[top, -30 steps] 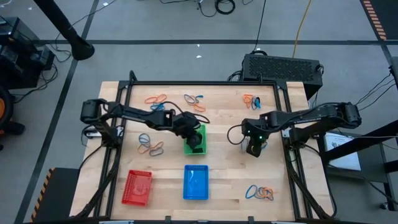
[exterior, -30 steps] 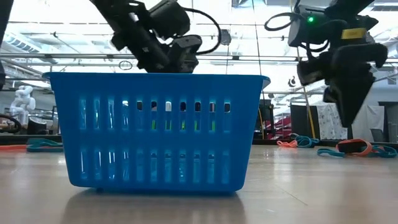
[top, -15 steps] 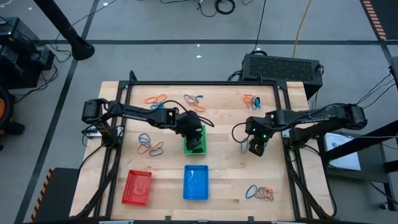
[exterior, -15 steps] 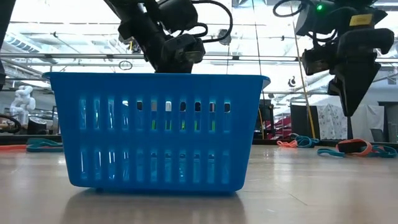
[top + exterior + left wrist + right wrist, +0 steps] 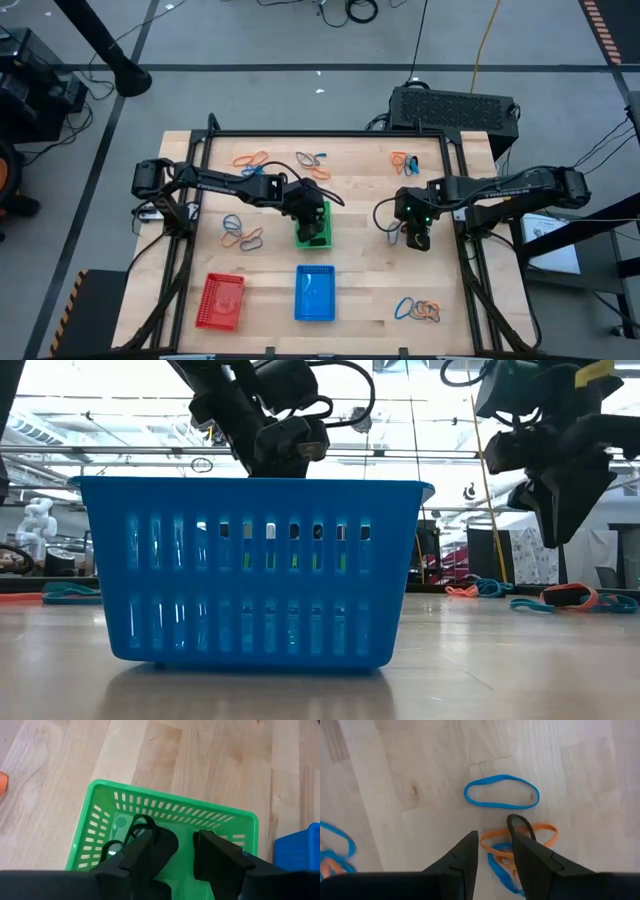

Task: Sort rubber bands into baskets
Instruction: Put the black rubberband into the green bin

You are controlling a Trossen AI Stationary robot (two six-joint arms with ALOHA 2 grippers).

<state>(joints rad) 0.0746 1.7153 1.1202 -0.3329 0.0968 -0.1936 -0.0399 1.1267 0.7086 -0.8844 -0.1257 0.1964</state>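
Observation:
My left gripper point(image 5: 185, 845) stands open just above the green basket point(image 5: 170, 795), which sits mid-table point(image 5: 325, 210). Black rubber bands point(image 5: 114, 849) lie on the basket floor beside one finger. My right gripper point(image 5: 492, 840) hovers open over the table's right part point(image 5: 420, 240), above a blue band point(image 5: 501, 791) and orange bands point(image 5: 542, 831). A black band loop point(image 5: 522, 822) shows at one of its fingertips. The blue basket point(image 5: 315, 293) and the red basket point(image 5: 221, 301) stand near the front edge. My left gripper has a black band's loop point(image 5: 143, 821) right against the outer side of one finger; whether they touch I cannot tell. My right gripper has the black loop rising from behind one fingertip point(image 5: 516, 837); whether it hangs on that finger or lies on the table I cannot tell.
Loose band clusters lie at the left point(image 5: 243, 232), along the far edge point(image 5: 250, 159) point(image 5: 314, 162) point(image 5: 405, 161) and at the front right point(image 5: 417, 310). A dark frame point(image 5: 330, 133) borders the table. In the low view the blue basket point(image 5: 250, 570) fills the foreground.
Both wrists have rolled about their own pointing line while staying over the same spots: the left over the green basket, the right over the table's right part. In the low view both grippers now sit slightly higher.

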